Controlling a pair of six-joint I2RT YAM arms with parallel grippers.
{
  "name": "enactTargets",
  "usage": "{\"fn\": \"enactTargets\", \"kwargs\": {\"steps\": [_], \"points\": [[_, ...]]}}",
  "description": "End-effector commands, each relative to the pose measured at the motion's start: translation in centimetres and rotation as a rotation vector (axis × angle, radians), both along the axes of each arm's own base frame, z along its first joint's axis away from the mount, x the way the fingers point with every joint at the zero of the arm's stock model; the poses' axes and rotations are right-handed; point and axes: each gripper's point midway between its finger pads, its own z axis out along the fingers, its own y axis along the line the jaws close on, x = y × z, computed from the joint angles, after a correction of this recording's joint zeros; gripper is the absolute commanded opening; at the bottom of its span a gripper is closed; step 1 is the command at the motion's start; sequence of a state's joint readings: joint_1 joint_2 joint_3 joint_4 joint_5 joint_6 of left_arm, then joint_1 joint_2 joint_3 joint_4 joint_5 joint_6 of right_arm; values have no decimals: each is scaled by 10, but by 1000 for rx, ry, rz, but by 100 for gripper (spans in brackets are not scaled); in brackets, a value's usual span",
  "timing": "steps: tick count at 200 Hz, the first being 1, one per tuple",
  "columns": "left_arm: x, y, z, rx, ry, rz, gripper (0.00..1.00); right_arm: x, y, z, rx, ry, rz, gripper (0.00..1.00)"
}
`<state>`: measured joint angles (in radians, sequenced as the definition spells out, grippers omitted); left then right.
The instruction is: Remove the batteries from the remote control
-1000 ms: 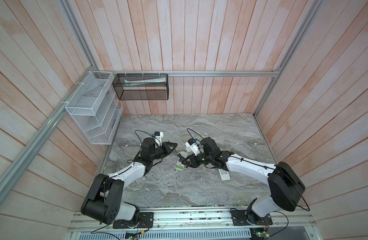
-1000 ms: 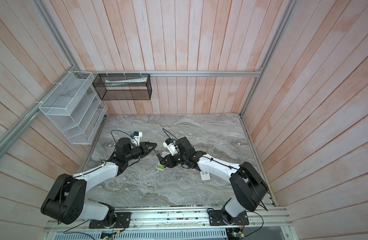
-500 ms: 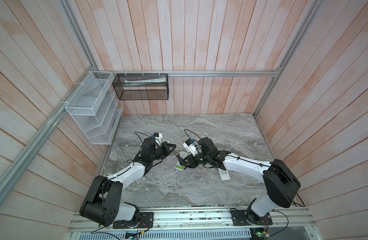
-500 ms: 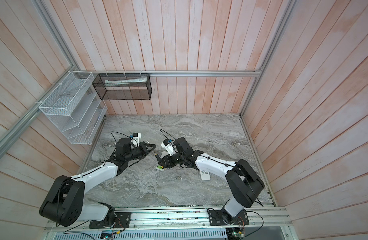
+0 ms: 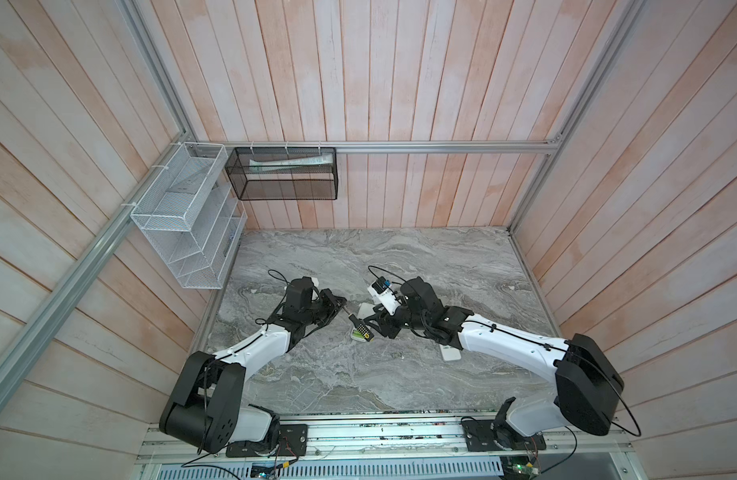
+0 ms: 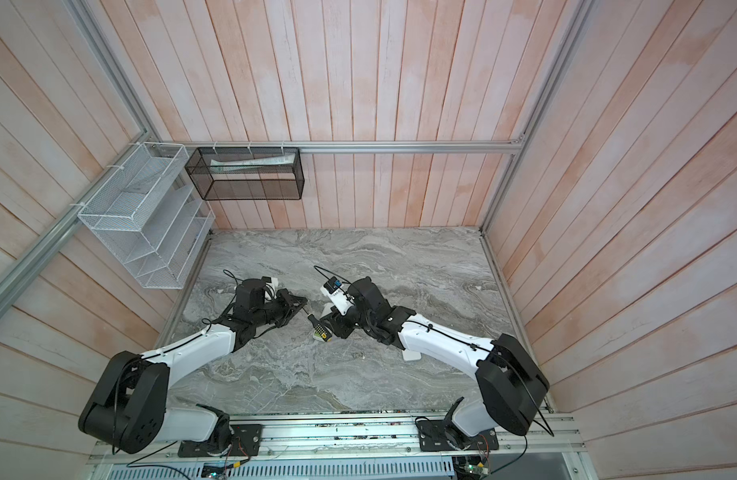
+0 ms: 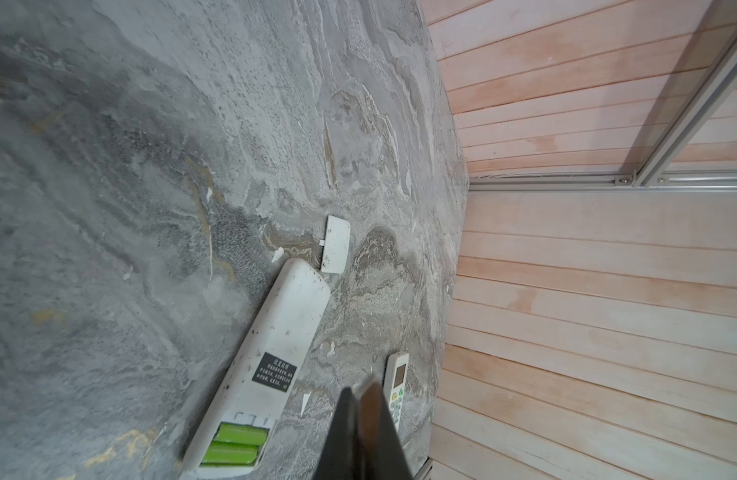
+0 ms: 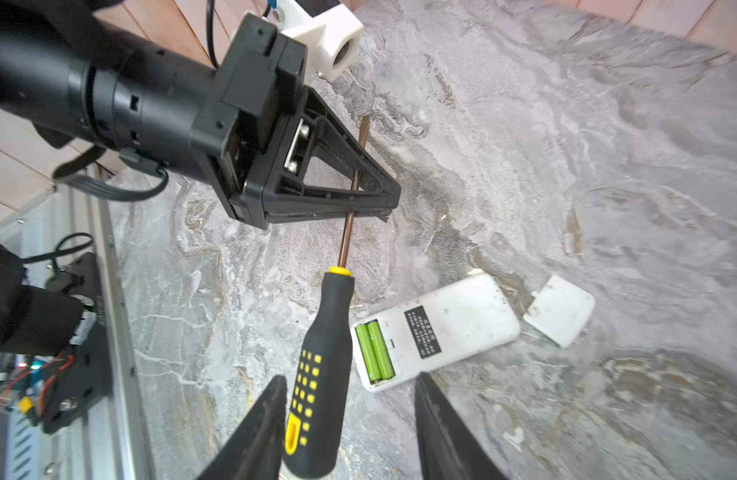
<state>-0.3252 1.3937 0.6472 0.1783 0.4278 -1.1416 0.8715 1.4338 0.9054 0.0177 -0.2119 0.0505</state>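
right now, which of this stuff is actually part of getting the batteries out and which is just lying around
In the job: remote control, back up, bay open; two lime green batteries in it; detached cover beside it; screwdriver, shaft clamped in the left gripper.

Just lying about for now: second remote, face up; white wire rack; black mesh basket.

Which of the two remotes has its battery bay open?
The face-down remote, green batteries exposed; the other remote lies buttons-up.
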Motion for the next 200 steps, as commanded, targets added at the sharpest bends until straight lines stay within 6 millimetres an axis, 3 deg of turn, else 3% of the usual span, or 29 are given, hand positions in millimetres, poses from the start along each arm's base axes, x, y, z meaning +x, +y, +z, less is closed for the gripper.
{"fn": "enactTargets", "kwargs": {"steps": [1, 81, 153, 200], "points": [[8, 4, 19, -47, -9, 61, 0, 6, -9, 6, -82, -218, -13, 53], [3, 10, 29, -154, 21, 118, 0, -19, -3, -5, -190, -415, 76, 69], [-3, 11, 29, -208, 46, 112, 0, -14, 1, 11, -156, -546, 60, 66], [-2, 13, 28, -213, 49, 115, 0, -24, 14, 1, -202, -517, 182, 62]]}}
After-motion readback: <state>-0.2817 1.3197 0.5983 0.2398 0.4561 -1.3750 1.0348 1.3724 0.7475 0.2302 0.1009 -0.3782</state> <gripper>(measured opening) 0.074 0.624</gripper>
